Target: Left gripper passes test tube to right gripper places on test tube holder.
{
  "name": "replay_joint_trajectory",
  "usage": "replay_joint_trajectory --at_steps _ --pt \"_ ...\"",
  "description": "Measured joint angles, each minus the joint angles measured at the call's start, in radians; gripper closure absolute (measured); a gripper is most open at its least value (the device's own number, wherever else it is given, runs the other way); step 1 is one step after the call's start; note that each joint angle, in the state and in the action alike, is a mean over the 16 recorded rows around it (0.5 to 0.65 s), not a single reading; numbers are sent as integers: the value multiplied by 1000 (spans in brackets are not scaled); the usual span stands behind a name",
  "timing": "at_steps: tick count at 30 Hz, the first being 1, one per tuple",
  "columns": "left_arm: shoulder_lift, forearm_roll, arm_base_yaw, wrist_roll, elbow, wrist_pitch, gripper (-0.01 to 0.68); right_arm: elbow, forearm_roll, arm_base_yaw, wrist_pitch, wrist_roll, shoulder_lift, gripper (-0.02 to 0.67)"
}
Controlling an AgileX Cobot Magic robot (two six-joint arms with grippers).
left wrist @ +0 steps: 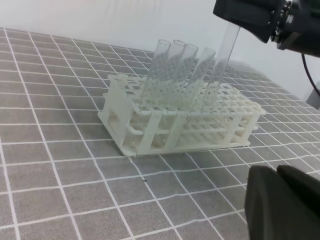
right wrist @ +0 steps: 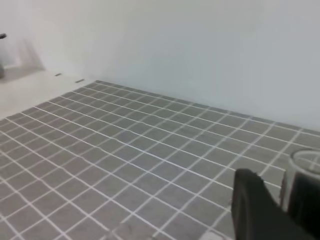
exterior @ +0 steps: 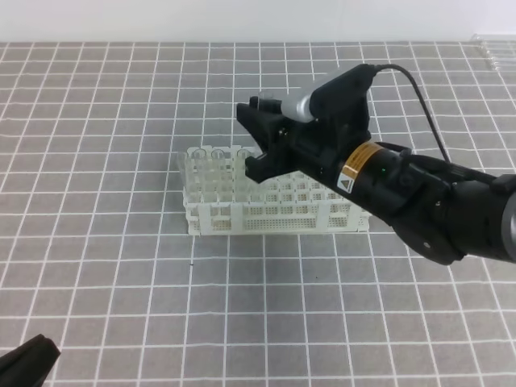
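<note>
In the exterior high view you see, at the lower left corner of the frame, only a dark tip of the left gripper (exterior: 28, 360), low over the grey tiled table (exterior: 121, 266) and well apart from the rack; its jaws are together and nothing is between them. In the left wrist view the same gripper (left wrist: 282, 202) fills the lower right corner as a black blurred mass. Going right, the white test tube holder (exterior: 266, 211) stands in the middle of the table, and its left end carries a few clear tubes (exterior: 211, 161). From the left wrist view you count four such tubes (left wrist: 175, 75) standing in the near rows of the holder (left wrist: 150, 127), all leaning to the right of the frame. Just right of them is the test tube (left wrist: 225, 55): its upper end is clamped in the right gripper (left wrist: 240, 20) at the upper right of that frame, and its lower end is down in the lattice of the holder. In the exterior high view the right gripper (exterior: 258, 141) hangs over the left half of the rack, with its black arm (exterior: 419, 197) going to the right edge. In the right wrist view, a black finger (right wrist: 255, 210) and the rim of the clear tube (right wrist: 305, 165) show at the lower right.
</note>
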Motion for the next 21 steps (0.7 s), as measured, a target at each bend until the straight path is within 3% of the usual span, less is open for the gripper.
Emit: replay_joint_trajectory --at_steps 21 --pt "3 -1 1 -1 -3 1 673 -72 -16 4 36 -2 76 559"
